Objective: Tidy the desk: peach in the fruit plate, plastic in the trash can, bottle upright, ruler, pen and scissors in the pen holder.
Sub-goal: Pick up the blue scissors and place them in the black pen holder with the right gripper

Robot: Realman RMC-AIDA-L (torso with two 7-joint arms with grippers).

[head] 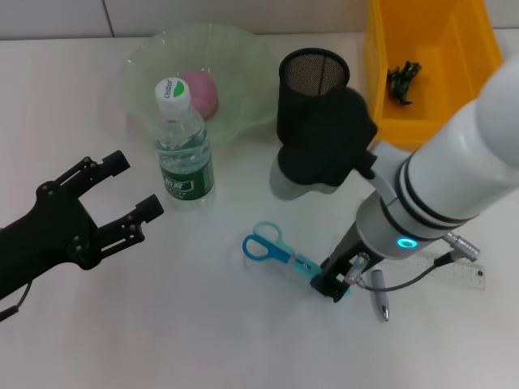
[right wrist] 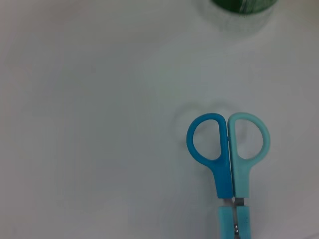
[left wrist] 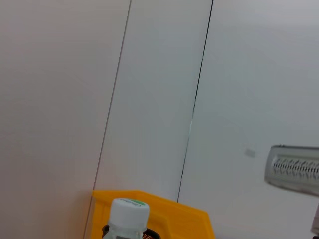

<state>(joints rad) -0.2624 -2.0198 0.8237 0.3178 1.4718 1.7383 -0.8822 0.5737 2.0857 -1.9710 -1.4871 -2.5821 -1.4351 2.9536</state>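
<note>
Right gripper (head: pixel 334 285) is low over the white table (head: pixel 186 324), at the blade end of the blue and teal scissors (head: pixel 276 247); fingers look closed around the blade tip, scissors held just off the table with handles pointing toward the left arm. Right wrist view shows the scissors (right wrist: pixel 228 159) closed, blue loop and teal loop side by side, just above the bare table. Silver pen (head: pixel 379 295) lies just beside the right gripper, and the clear ruler (head: pixel 454 274) lies next to it, partly under the right arm. Black mesh pen holder (head: pixel 312 93) stands upright behind the arm, partly hidden by it. Water bottle (head: pixel 182 142) stands upright with white cap on, in front of the clear green fruit plate (head: pixel 243 65), which holds the pink peach (head: pixel 203 93). Yellow bin (head: pixel 430 61) at the far right holds a small dark green piece (head: pixel 403 81). Left gripper (head: pixel 122 190) hovers over the table near the bottle, fingers wide apart, holding nothing
</note>
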